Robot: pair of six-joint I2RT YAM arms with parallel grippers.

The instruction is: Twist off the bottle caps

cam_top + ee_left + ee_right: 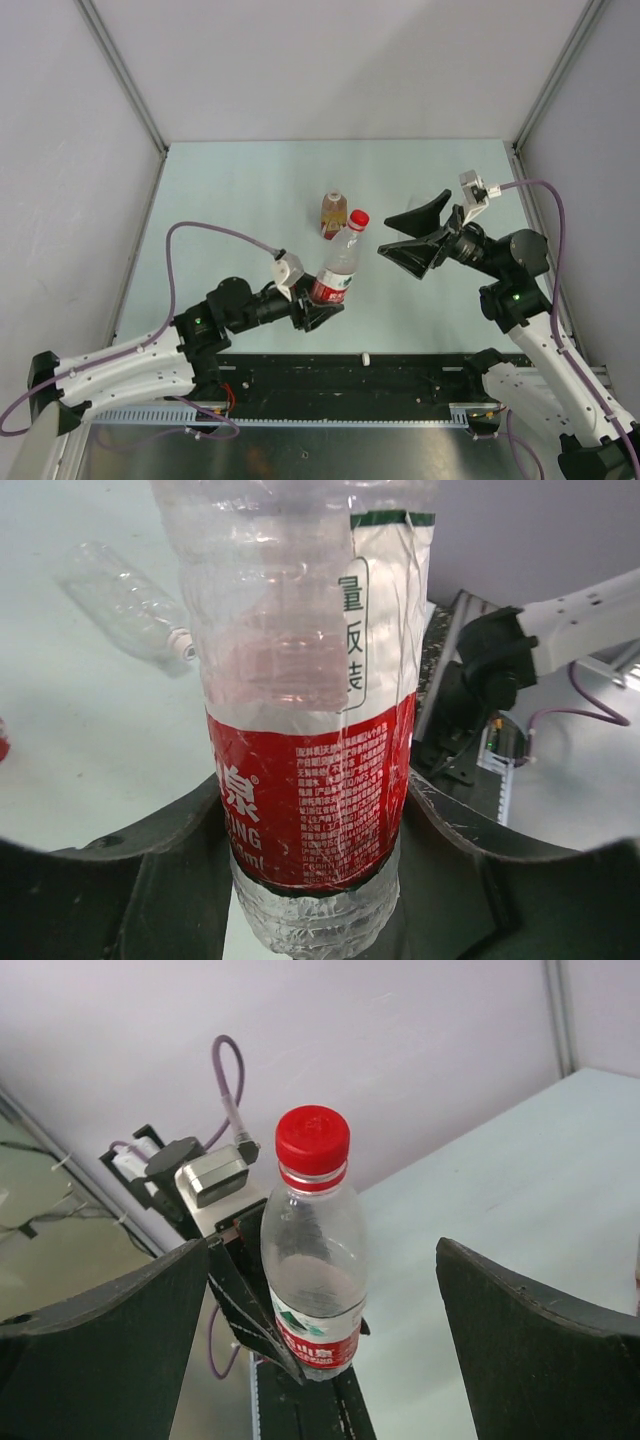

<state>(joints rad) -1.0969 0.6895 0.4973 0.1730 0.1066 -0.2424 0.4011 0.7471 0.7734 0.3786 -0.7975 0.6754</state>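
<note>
The dark left fingers (160,880) fill the bottom of the left wrist view, closed tight on either side of the labelled bottle (310,780). They press on the red lower band of its label, and the clear ribbed base shows just below them. From above, this bottle (338,270) slants up and to the right out of the left fingers (322,312), over the middle of the table (230,190). Its red cap (359,218) is screwed on at the top end.

The right fingers (540,1340) are spread wide and hold nothing. In the right wrist view the red cap (312,1140) stands between them at a distance, touching neither. From above, their tips (395,255) sit just to the right of the cap.

Just to the left of the red cap, the bottle with amber liquid (334,213) rests on the table; whether its cap is on cannot be told. In the left wrist view a plain clear bottle (125,605) lies on its side on the table beyond the held one, its white neck pointing toward it. A small white cap (366,357) lies alone at the near edge of the table, between the two arm bases.
</note>
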